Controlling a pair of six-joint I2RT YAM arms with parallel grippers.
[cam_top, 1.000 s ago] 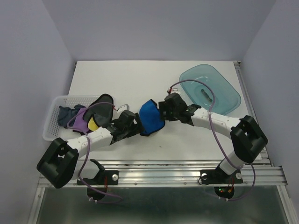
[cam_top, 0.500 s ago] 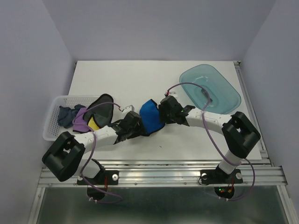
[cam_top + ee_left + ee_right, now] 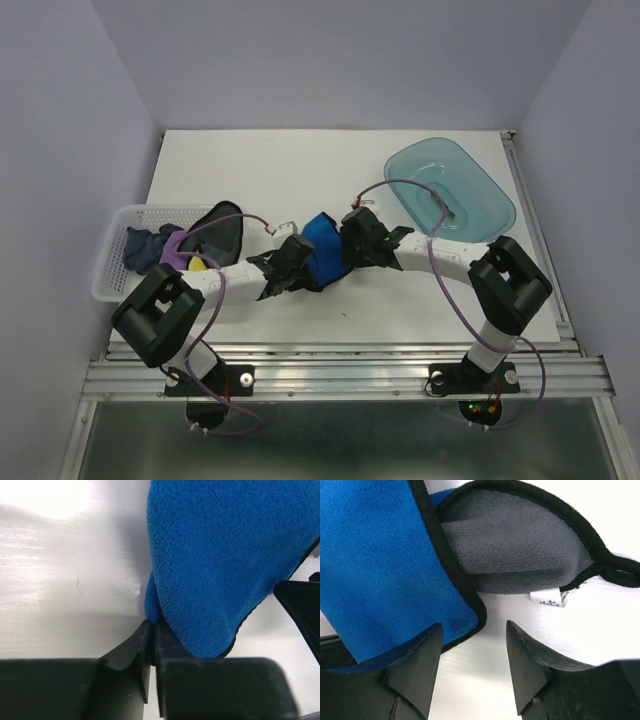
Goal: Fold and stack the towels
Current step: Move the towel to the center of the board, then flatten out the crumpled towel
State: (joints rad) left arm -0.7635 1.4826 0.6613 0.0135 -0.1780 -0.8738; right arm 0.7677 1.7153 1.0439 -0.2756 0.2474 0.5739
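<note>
A bright blue towel (image 3: 322,250) with black edging lies bunched on the table between my two grippers. In the left wrist view the blue towel (image 3: 215,555) fills the upper right, and my left gripper (image 3: 152,624) is shut on its lower fold. My left gripper (image 3: 298,260) sits at the towel's left side. My right gripper (image 3: 346,246) is at its right side. In the right wrist view my right gripper (image 3: 473,625) stands open, with the blue towel's corner (image 3: 380,570) against the left finger (image 3: 417,665). The towel's grey underside (image 3: 515,545) curls up behind.
A white mesh basket (image 3: 112,270) at the left holds a purple towel (image 3: 178,250), a dark navy towel (image 3: 224,230), a grey-blue cloth (image 3: 145,245) and something yellow (image 3: 199,266). A translucent teal tray (image 3: 455,195) sits at the back right. A white label (image 3: 547,598) hangs from the towel's grey side.
My left arm has reached right to the blue towel and its jaws have closed on the fold. My right gripper has narrowed and moved lower against the towel.
</note>
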